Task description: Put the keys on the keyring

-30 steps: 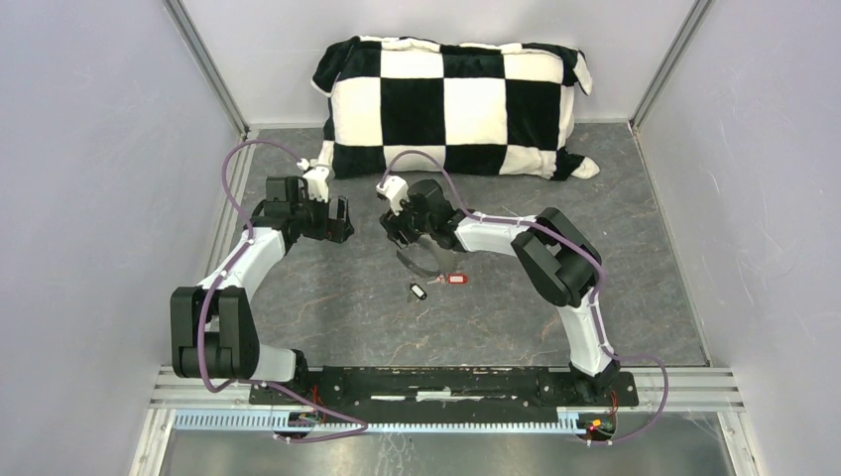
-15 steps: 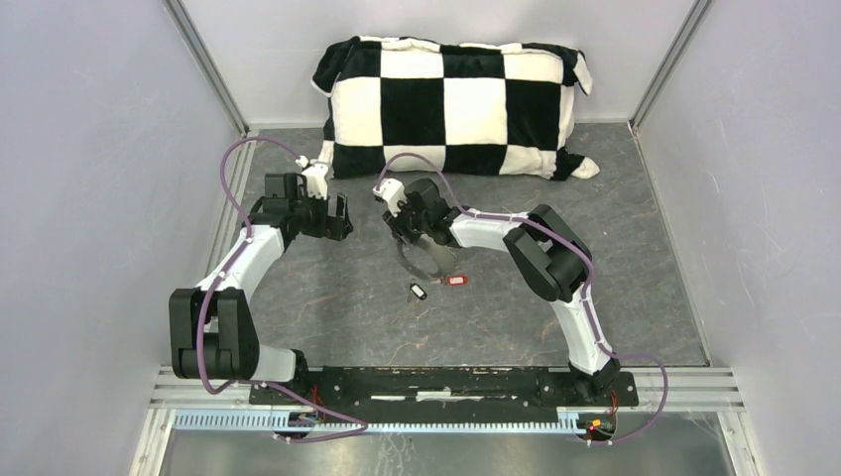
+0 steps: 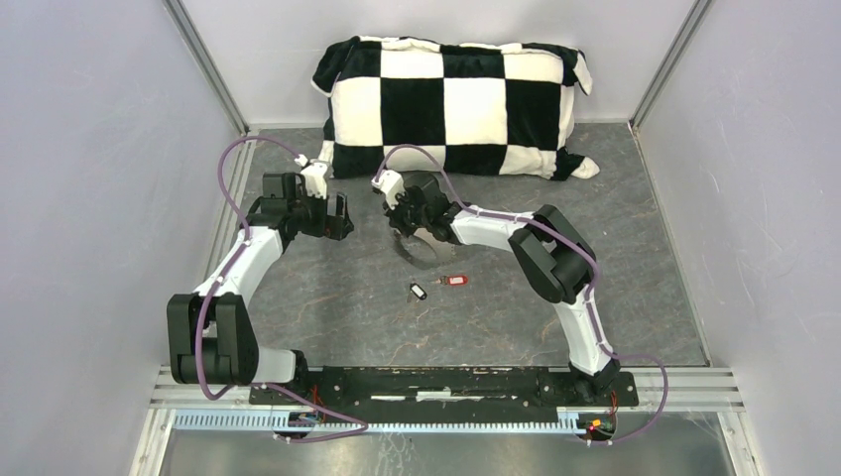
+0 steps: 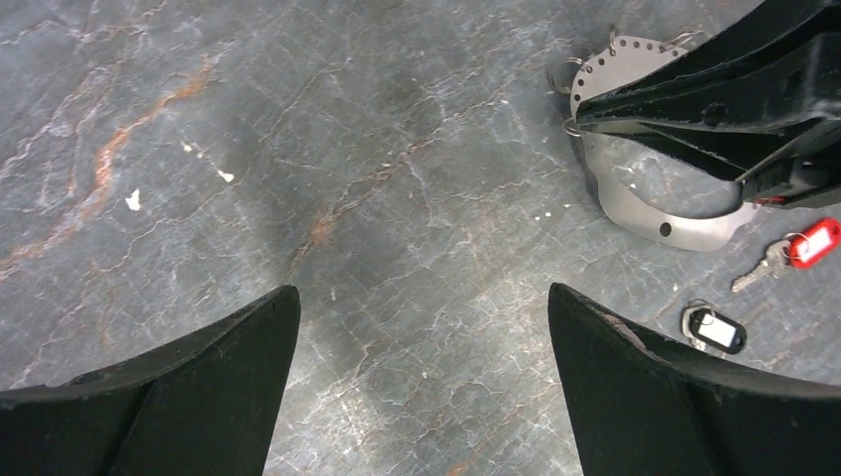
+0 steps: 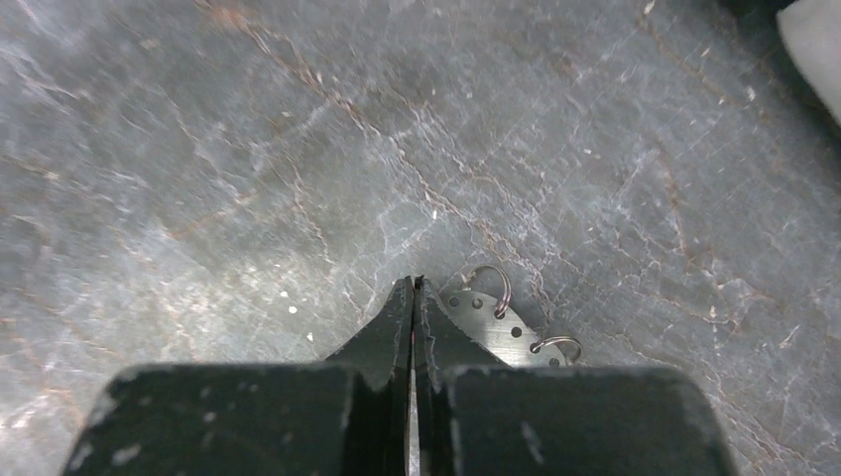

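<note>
The keyring [image 3: 421, 255] is a flat grey metal arc with punched holes and small wire loops, lying on the dark stone-patterned floor; the left wrist view shows the keyring [image 4: 645, 213] partly hidden by the right gripper. My right gripper [image 3: 402, 230] is shut, its fingertips pressed together on the keyring's [image 5: 496, 322] holed rim. The right gripper [image 5: 414, 283] leaves only a thin seam between its fingers. The red key [image 3: 456, 280] and the black key with a white face [image 3: 418, 291] lie loose just below the ring, also seen as red key [image 4: 815, 241] and black key [image 4: 716, 329]. My left gripper [image 3: 340, 216] hovers open to the left, nothing between its fingers [image 4: 421, 293].
A black-and-white checkered pillow [image 3: 451, 104] lies along the back wall. Grey walls and metal rails enclose the floor on the left, right and back. Purple cables loop over both arms.
My right gripper closed from open to shut on the keyring's rim and shifted slightly up and left, the ring moving with it. The left arm and both keys stayed put.
</note>
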Motion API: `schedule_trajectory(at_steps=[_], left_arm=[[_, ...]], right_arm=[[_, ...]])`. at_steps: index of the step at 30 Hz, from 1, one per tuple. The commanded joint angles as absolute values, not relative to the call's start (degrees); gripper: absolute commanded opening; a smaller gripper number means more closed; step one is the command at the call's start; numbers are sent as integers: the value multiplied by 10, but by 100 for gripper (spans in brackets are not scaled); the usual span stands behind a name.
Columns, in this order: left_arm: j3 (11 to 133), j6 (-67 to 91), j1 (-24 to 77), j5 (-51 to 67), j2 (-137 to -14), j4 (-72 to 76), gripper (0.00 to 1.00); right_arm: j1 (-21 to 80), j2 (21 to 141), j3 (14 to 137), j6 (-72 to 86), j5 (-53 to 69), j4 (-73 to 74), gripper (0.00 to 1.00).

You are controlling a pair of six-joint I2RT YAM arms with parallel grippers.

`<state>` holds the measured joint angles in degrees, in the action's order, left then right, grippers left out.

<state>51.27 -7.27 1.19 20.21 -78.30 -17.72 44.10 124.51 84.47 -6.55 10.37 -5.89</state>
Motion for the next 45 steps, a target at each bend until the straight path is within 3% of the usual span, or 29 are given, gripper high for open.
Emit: schedule_trajectory(at_steps=[1,13,18,21,24,27,34,41,45], left_arm=[[532,-65,11,261,-771,-180,100],[575,-275,11,451,-736,-345,98],[623,-398,11,517,-715,-456,80],[653,-430,11,535,-713,-513,79],[672,-429,11,540,-699,-527,85],[679,-419,11,540,-676,-527,99],[707,-414,11,561,-631,-555,100],[738,-468,12,654,-622,-671,87],[743,-482,14,674,-604,-710,69]], right_arm=[[438,1163,824,-31,137,-125,0],[438,1024,668,86,233,-279,0],[438,984,620,134,279,-343,0],[438,968,604,166,311,-383,0],[438,951,591,192,338,-418,0],[441,929,574,213,355,-453,0],[466,867,551,194,338,-451,0],[514,810,536,148,295,-418,0],[550,780,524,114,258,-408,0]])
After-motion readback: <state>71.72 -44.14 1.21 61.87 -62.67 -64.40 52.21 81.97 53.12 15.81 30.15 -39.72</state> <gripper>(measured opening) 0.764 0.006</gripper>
